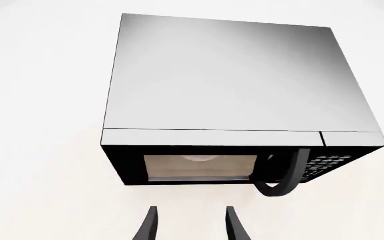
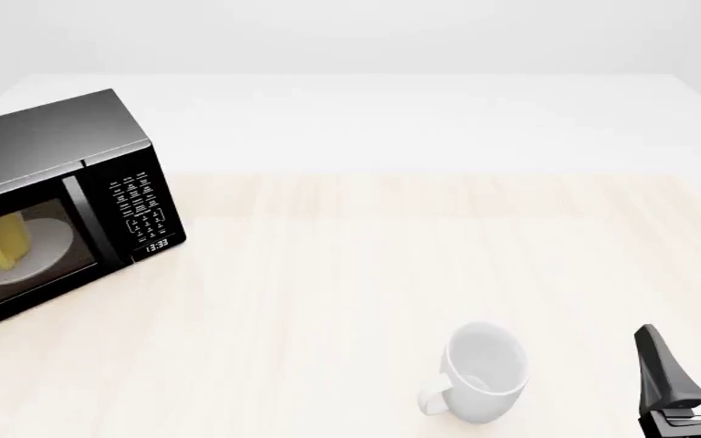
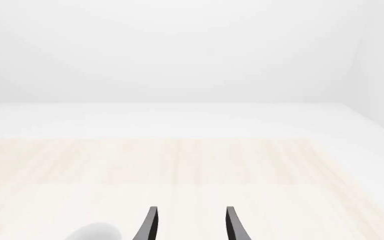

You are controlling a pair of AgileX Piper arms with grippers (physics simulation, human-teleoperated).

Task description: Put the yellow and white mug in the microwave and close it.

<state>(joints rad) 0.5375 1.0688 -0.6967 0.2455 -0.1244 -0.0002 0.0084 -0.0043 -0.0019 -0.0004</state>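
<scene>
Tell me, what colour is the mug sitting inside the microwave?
Yellow. The mug shows best in the front view, through the microwave door.

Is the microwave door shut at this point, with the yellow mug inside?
Shut. The microwave door sits flush with the keypad panel in both views, and the yellow and white mug shows through the window on the turntable plate.

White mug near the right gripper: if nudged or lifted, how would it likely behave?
The white mug stands upright on a broad base, so a low push should slide it, not tip it. Its glossy wall looks slippery; the handle offers surer grip. It looks ceramic: rigid, breakable.
</scene>
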